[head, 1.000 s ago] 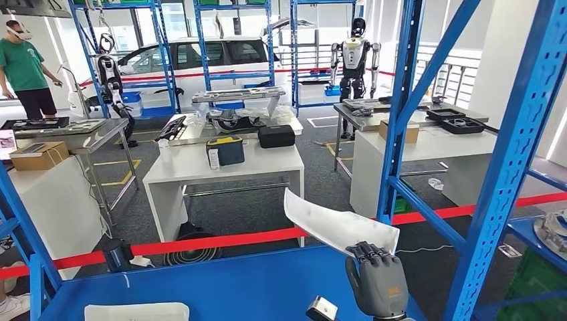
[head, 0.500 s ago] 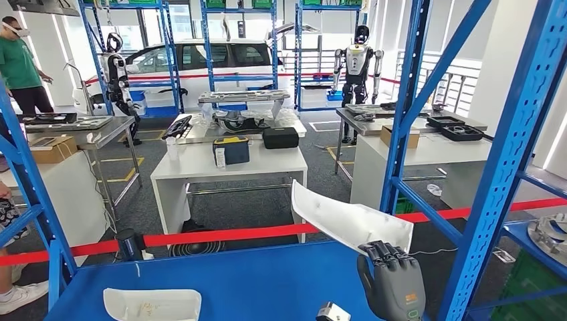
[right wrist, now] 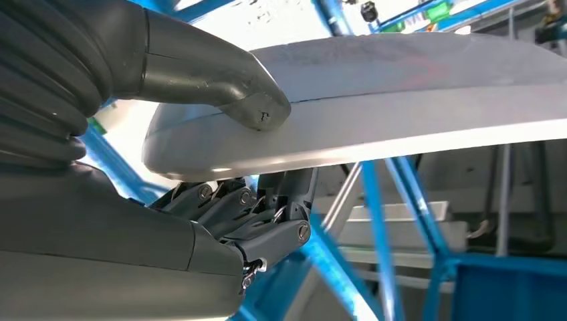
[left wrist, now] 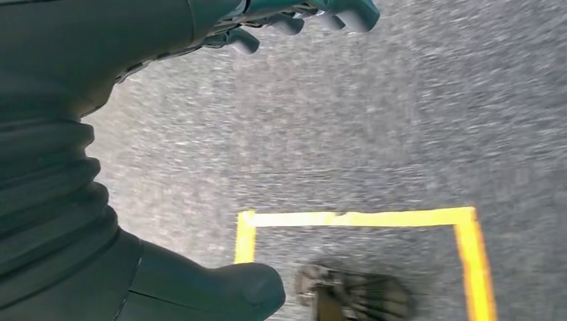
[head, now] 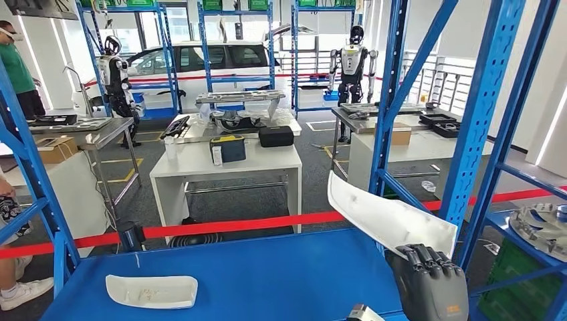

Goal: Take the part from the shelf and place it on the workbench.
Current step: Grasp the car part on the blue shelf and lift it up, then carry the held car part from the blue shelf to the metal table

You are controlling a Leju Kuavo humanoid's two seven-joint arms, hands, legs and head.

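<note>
My right hand (head: 431, 284) grips one end of a long white curved part (head: 384, 217), lifted above the right side of the blue shelf board (head: 267, 277). In the right wrist view the thumb (right wrist: 220, 80) presses on one face of the part (right wrist: 401, 100) and the fingers (right wrist: 261, 214) curl against the other face. A second white part (head: 152, 291) lies flat on the shelf at the front left. My left hand (left wrist: 154, 167) hangs over grey floor with its fingers apart and nothing in it.
Blue shelf uprights (head: 478, 127) stand close on the right and another (head: 33, 180) on the left. Red barrier tape (head: 220, 225) runs behind the shelf. Beyond it stands a white workbench (head: 227, 164) with boxes. A person (head: 17, 67) stands far left; a grey metal part (head: 541, 227) lies at right.
The whole view has shifted, so the camera has moved. My right hand with the white part now sits further right in the picture. The part on the shelf shows more fully.
</note>
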